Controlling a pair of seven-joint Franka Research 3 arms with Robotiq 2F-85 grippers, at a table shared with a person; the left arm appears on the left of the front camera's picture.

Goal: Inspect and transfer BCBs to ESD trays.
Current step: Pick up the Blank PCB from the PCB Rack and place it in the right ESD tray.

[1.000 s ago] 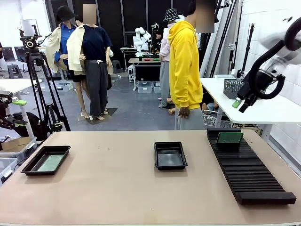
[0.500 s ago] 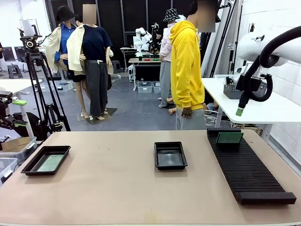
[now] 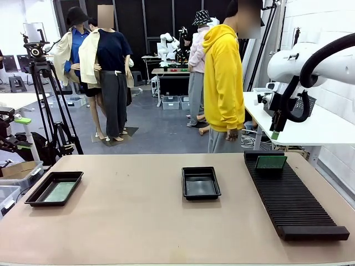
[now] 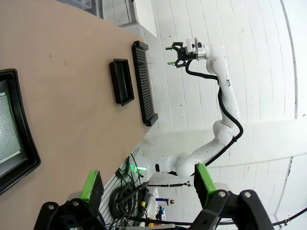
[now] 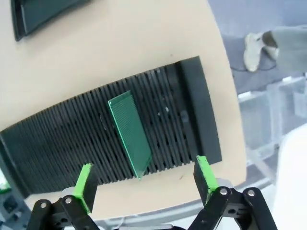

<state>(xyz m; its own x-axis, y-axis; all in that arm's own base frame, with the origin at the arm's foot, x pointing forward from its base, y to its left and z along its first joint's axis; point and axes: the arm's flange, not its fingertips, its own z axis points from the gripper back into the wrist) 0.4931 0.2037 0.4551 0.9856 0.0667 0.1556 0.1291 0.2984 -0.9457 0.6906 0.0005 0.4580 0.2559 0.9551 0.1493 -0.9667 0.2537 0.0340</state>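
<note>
Right end effector (image 3: 275, 133) hung open, empty, over the slotted rack (image 3: 297, 208), one BCB (image 5: 129, 134) stood in it, seemingly tilted, left end effector (image 4: 147, 182) gaped empty.

Green board (image 3: 270, 162) standing in rack (image 3: 294, 208); second board (image 3: 59, 192) apparently in left tray (image 3: 34, 198); central tray (image 3: 201, 185).

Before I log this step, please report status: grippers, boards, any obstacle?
Left gripper open, empty. Right gripper open above rack. One BCB standing in rack, second BCB in left tray. Nothing in the way.
</note>
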